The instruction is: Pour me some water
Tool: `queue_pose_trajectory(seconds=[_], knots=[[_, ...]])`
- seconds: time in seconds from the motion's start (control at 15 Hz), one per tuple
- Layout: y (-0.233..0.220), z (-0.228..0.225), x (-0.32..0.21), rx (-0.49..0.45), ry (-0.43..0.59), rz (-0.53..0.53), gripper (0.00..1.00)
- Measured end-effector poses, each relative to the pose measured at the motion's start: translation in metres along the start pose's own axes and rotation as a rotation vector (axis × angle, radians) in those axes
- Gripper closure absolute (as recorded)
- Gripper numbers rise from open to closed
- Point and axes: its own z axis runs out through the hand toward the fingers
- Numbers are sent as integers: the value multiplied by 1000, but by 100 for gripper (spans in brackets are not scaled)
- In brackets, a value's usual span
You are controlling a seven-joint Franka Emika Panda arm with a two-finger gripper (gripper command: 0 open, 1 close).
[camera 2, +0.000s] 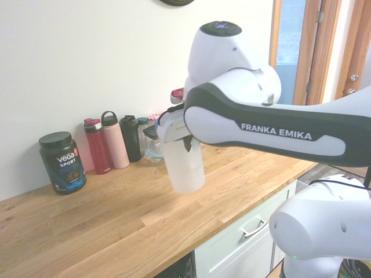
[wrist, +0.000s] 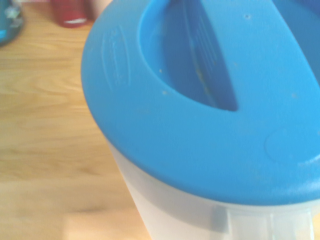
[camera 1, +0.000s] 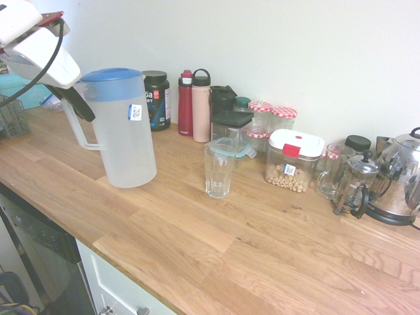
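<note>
A translucent plastic pitcher point(camera 1: 125, 131) with a blue lid point(camera 1: 111, 74) hangs slightly tilted, just above the wooden counter point(camera 1: 197, 243) at the left. My gripper point(camera 1: 73, 100) is shut on the pitcher's handle from the left side. An empty clear drinking glass point(camera 1: 218, 172) stands upright on the counter, a hand's width to the right of the pitcher. In the second exterior view the pitcher point(camera 2: 185, 169) hangs below my gripper point(camera 2: 181, 138), with the arm covering its top. The wrist view is filled by the blue lid point(wrist: 200, 110) seen from above. Whether there is water in the pitcher does not show.
Along the wall stand a black tub point(camera 1: 157, 100), a red bottle point(camera 1: 186, 103), a pink bottle point(camera 1: 201, 106), checked-lid jars point(camera 1: 283, 118), a red-latched food box point(camera 1: 294, 161), a French press point(camera 1: 354, 184) and a kettle point(camera 1: 401, 177). A rack point(camera 1: 13, 117) sits far left.
</note>
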Motion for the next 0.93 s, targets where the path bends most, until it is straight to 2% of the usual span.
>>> queue_pose_trajectory(seconds=[0.2, 0.47, 0.93], knots=[[-53, 24, -4, 36, -28, -2, 100], [-114, 54, -11, 33, -41, 7, 100], [-143, 117, -17, 14, -74, 43, 100]])
